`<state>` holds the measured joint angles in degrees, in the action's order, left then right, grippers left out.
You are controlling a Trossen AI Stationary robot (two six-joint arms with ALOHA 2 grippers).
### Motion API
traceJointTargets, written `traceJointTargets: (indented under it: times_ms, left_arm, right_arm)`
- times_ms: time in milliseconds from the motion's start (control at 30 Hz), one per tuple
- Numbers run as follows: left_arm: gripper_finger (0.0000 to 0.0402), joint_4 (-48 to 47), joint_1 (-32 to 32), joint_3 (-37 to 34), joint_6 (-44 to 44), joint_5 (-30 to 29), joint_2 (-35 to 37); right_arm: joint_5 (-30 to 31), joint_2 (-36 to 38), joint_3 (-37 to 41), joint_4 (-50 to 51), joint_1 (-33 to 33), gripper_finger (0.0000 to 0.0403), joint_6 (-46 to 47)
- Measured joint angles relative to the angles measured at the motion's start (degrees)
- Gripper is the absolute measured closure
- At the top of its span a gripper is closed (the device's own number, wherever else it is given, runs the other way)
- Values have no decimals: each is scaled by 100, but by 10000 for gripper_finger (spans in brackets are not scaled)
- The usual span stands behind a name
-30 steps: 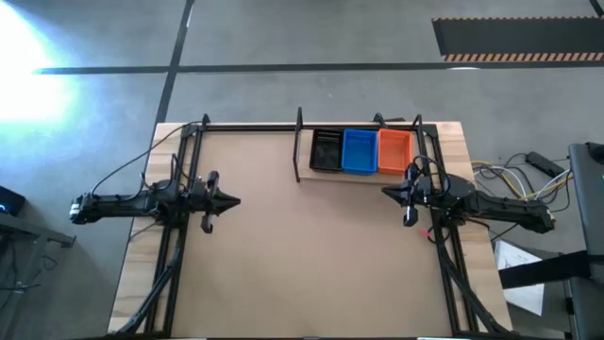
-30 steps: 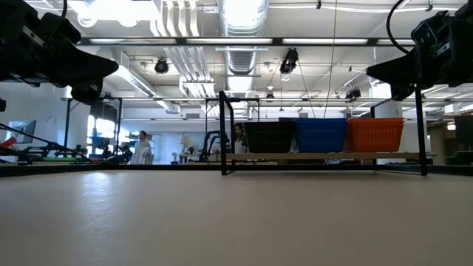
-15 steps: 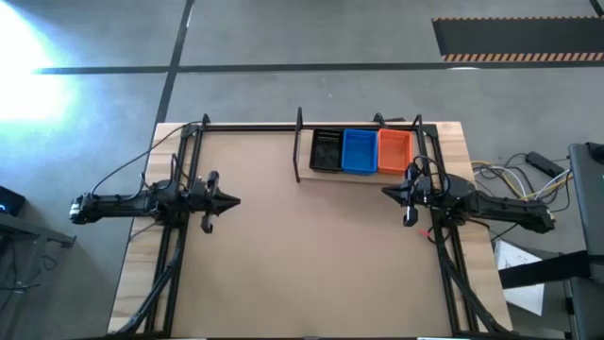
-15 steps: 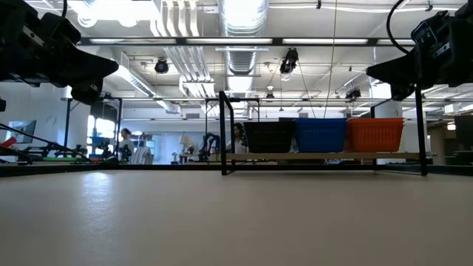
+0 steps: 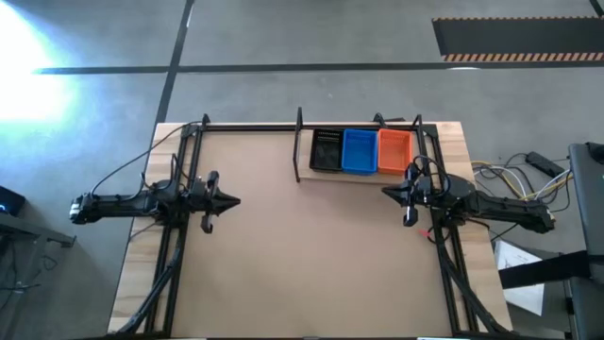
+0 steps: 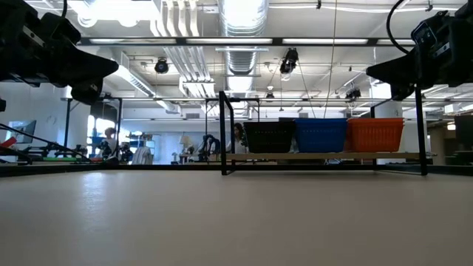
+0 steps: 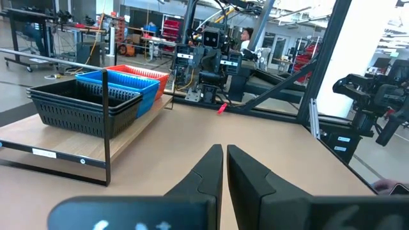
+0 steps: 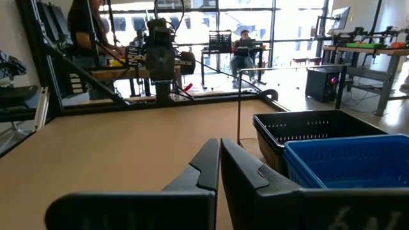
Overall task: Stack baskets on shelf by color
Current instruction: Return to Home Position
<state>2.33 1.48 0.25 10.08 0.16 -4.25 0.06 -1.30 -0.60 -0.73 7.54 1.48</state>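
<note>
Black [image 5: 327, 150], blue [image 5: 359, 150] and orange [image 5: 394, 150] basket stacks stand side by side on the shelf [image 5: 304, 176], a low rack with a wooden board at the table's far right. In the low view the black [image 6: 269, 137], blue [image 6: 321, 135] and orange [image 6: 375, 134] stacks rest on the board [image 6: 325, 156]. My left gripper [image 5: 236, 201] hovers shut over the table's left side, far from the shelf. My right gripper [image 5: 385, 192] hovers shut just in front of the shelf's right part. Both show shut in their wrist views [image 7: 224, 156] [image 8: 219, 153].
Black arm frames run along the table's left [image 5: 179, 227] and right [image 5: 444, 246] sides. The bare brown tabletop [image 5: 302, 255] spreads between the two arms. People move about in the room beyond the table [image 6: 111, 144].
</note>
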Motion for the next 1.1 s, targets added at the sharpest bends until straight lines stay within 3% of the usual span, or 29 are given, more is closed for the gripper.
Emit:
traceJointTargets:
  times_ms: [1100]
  left_arm:
    - [396, 0, 2, 0, 1, 4, 4]
  right_arm:
    - [-3, 1, 0, -2, -1, 394, 149]
